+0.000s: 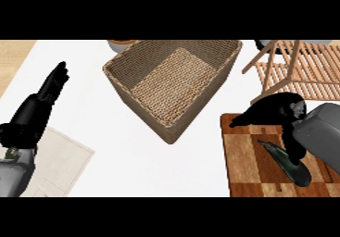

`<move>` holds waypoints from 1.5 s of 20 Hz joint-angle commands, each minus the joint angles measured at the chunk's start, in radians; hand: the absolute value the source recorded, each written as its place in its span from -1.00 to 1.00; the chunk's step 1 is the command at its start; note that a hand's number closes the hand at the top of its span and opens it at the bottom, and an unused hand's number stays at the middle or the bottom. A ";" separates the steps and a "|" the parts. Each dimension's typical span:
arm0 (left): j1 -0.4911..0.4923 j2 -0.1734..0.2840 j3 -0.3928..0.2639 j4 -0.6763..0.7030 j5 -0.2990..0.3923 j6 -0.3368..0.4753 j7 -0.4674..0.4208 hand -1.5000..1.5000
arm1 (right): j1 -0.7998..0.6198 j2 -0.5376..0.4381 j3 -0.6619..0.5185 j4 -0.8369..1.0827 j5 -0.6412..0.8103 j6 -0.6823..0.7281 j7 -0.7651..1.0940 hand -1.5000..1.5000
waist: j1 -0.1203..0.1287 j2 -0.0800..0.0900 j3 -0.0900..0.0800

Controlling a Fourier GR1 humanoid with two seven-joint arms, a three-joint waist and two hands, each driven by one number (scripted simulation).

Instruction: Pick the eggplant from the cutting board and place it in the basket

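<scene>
Eggplant (290,163) lies dark and slanted on the wooden cutting board (248,162) at the lower right, its far tip toward the board's middle and its near end close to the board's front edge. The right hand (276,110) hangs over the board's far edge, just beyond the eggplant; its fingers curl downward and one dark finger reaches toward the eggplant, though whether it touches cannot be told. Nothing is held in it. At the lower left a pale cloth mat (59,159) lies under the left forearm, and the left hand (47,92) rests with fingers straight, pointing away. Bare white counter (159,171) stretches between mat and board. Farther off, the woven basket (124,83) sits with one corner pointing toward the viewer, open side up, near the board's left edge. A slatted wooden rack (302,65) stands behind the board at the far right.
</scene>
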 commanded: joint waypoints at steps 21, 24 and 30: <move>0.073 -0.077 0.052 -0.050 -0.083 -0.049 -0.013 0.00 | 0.115 -0.019 0.083 0.297 0.452 -0.339 -0.543 -1.00 | -0.010 -0.007 -0.001; 0.017 -0.053 0.115 0.023 -0.049 -0.097 -0.018 0.00 | 0.179 0.005 0.049 0.221 0.447 -0.311 -0.480 -1.00 | -0.021 -0.008 -0.002; 0.021 -0.104 0.096 0.024 -0.110 -0.069 -0.022 0.00 | 0.187 0.031 0.026 0.244 0.503 -0.315 -0.517 -1.00 | -0.020 -0.007 -0.002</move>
